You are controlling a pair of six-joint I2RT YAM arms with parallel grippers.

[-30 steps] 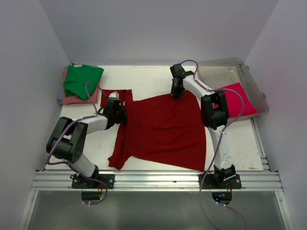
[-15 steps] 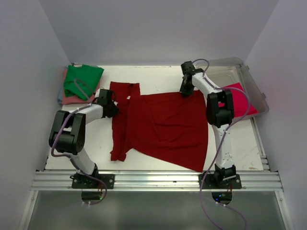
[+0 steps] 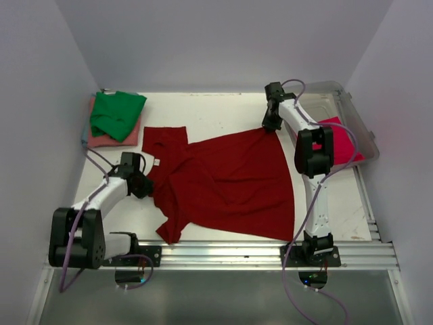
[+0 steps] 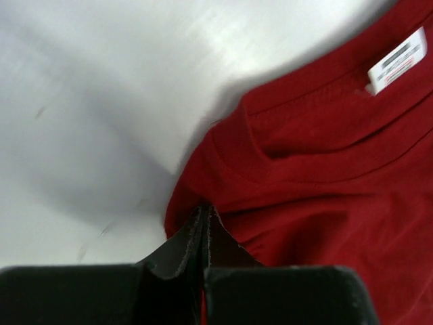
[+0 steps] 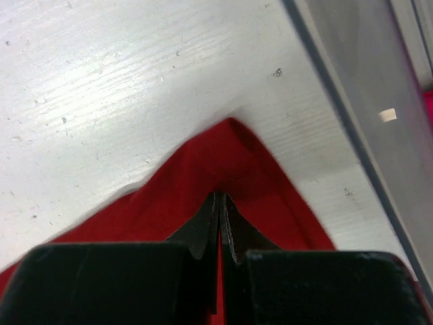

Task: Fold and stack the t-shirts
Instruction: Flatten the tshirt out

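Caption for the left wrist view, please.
Left tool shut on the dark red t-shirt near its collar, white label showing.

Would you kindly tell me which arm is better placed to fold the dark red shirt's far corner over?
Probably the right: the right gripper is shut on that corner of the dark red shirt, beside the clear tub, while the left gripper pinches cloth by the collar.
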